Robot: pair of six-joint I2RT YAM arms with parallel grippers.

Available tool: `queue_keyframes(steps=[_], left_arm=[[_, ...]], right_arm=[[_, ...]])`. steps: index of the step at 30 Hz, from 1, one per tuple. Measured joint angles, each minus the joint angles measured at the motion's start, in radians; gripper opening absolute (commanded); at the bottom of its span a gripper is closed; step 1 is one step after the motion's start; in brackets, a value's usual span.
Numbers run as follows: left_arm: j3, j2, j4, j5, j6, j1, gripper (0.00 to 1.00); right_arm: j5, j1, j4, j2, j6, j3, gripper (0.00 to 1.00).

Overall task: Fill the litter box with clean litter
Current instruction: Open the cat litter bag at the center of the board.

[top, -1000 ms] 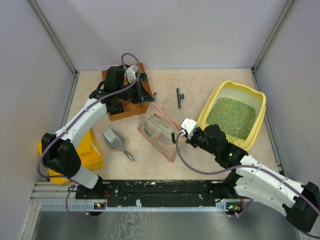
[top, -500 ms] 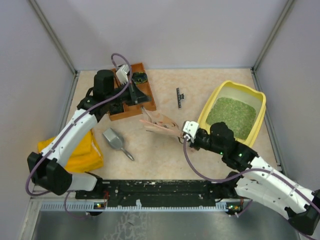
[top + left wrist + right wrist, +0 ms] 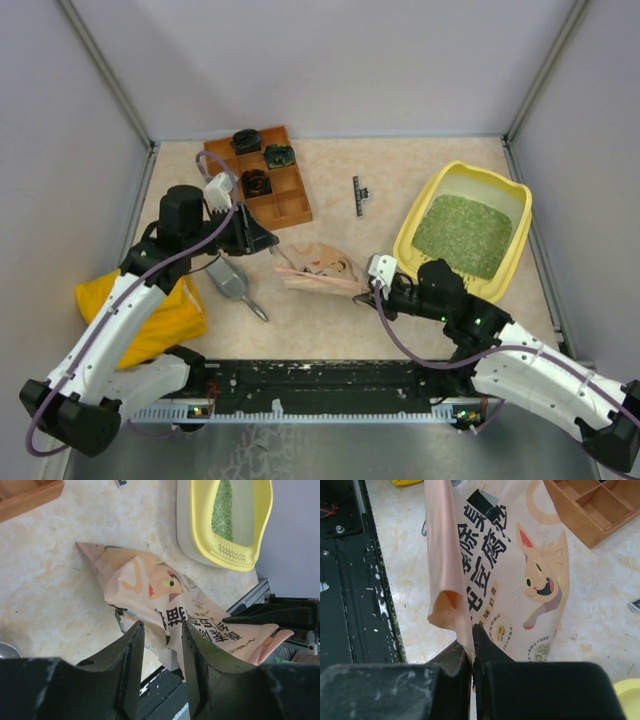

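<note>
The yellow litter box (image 3: pixel 408 238) stands at the right with the clean litter (image 3: pixel 462 236), green granules, spread inside; in the left wrist view the litter box (image 3: pixel 235 556) and litter (image 3: pixel 222 510) lie at the top right. A pink pouch (image 3: pixel 318 268) printed with a cartoon cat hangs crumpled just above the table's middle. My right gripper (image 3: pixel 362 288) is shut on its right edge; the right wrist view shows the pouch (image 3: pixel 520 580) pinched at that gripper (image 3: pixel 474 627). My left gripper (image 3: pixel 272 243) stands open at the pouch's left end, the torn edge of the pouch (image 3: pixel 165 595) showing past that gripper (image 3: pixel 161 625).
A brown wooden compartment tray (image 3: pixel 292 208) with black parts sits at the back left. A grey scoop (image 3: pixel 232 280) lies under my left arm, a yellow cloth bag (image 3: pixel 150 305) at the left edge. A small black piece (image 3: pixel 358 195) lies mid-back. A black rail (image 3: pixel 330 375) runs along the near edge.
My left arm has drawn back from the wooden tray toward the near left and its jaws have opened off the pouch. The pouch is still held by my right gripper.
</note>
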Motion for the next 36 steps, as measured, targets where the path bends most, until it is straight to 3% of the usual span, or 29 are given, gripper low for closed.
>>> queue_keyframes(steps=[7,18,27,36], left_arm=[[-0.053,-0.029,-0.055,-0.028,-0.011,0.001,0.39],[-0.16,-0.114,-0.118,-0.063,-0.077,0.002,0.43],[-0.312,-0.1,0.037,-0.013,-0.209,0.002,0.43],[-0.344,-0.058,0.164,0.033,-0.275,0.002,0.44]], right_arm=[[0.025,0.005,0.045,0.0,0.058,-0.026,0.0],[0.047,0.007,0.05,0.0,0.077,-0.026,0.0],[0.05,0.007,0.053,-0.012,0.092,-0.034,0.0],[0.05,0.012,0.053,-0.012,0.092,-0.037,0.0]])
